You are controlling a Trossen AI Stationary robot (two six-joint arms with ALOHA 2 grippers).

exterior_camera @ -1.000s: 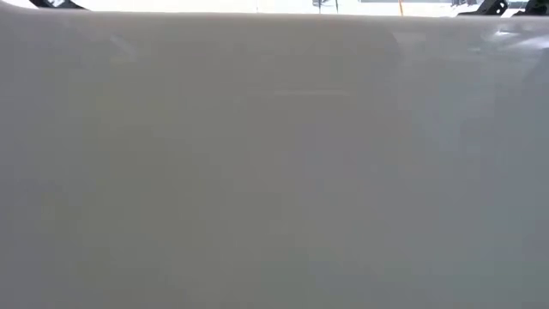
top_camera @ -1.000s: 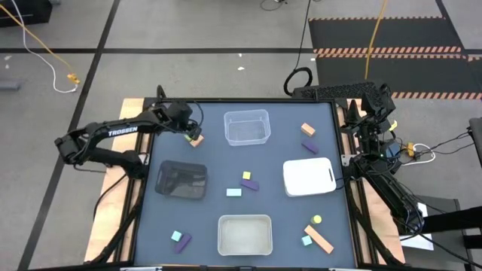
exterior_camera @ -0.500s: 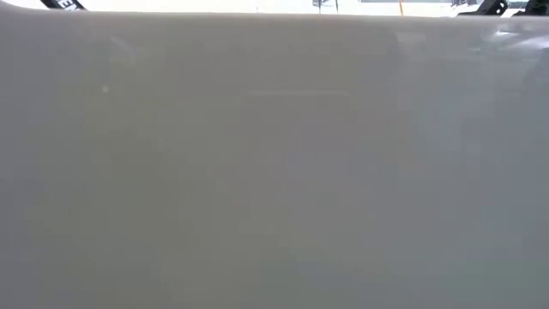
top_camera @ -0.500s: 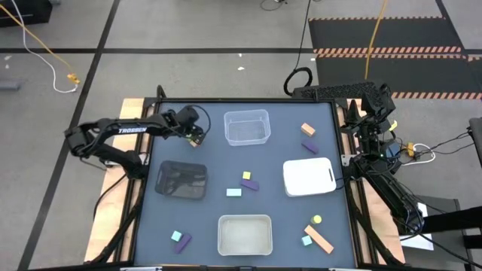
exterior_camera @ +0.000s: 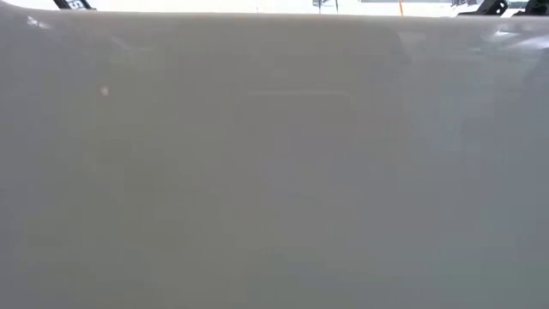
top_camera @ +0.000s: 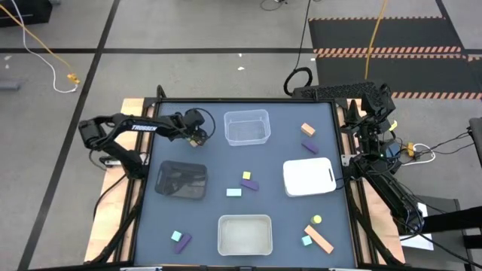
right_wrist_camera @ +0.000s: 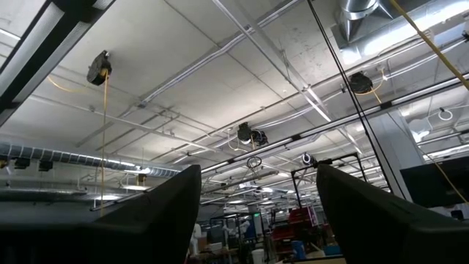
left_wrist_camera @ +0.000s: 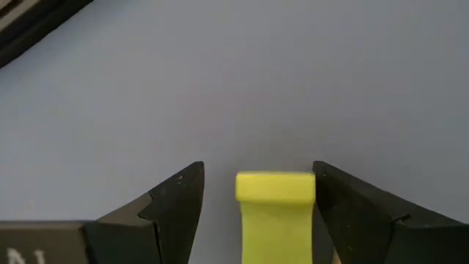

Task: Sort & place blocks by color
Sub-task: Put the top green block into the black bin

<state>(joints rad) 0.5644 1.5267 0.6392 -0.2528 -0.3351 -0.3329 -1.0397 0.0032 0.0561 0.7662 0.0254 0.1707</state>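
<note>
My left gripper [top_camera: 197, 137] [left_wrist_camera: 258, 173] is open at the table's far left, pointing down, just left of the far clear tray [top_camera: 247, 126]. A yellow block [left_wrist_camera: 275, 213] lies between its fingers, close against one finger [left_wrist_camera: 344, 209], with a gap to the other finger [left_wrist_camera: 172, 202]. Other blocks lie flat on the table: orange [top_camera: 307, 129], purple [top_camera: 309, 146], yellow [top_camera: 246, 175], purple [top_camera: 251, 184], teal [top_camera: 234, 192], and more near the front corners. My right gripper [right_wrist_camera: 258, 213] is open, parked at the right edge [top_camera: 373, 120], facing the ceiling. My left gripper comes at the yellow block from above, with a finger on each long side. One finger stands right against the block's side [left_wrist_camera: 311, 202]. I cannot tell whether it touches. The other finger is clear of the block.
A black mesh tray [top_camera: 181, 180] sits near the left arm, a white tray [top_camera: 309, 176] at the right, and a pale grey tray [top_camera: 244, 234] at the near edge. That tray's pale wall [exterior_camera: 274, 172] fills the low view. Bare table lies between the trays.
My left arm has stretched farther over the table. Its gripper has moved a little toward the table's right and now stands over the block by the far clear tray. The block has stayed where it was.
</note>
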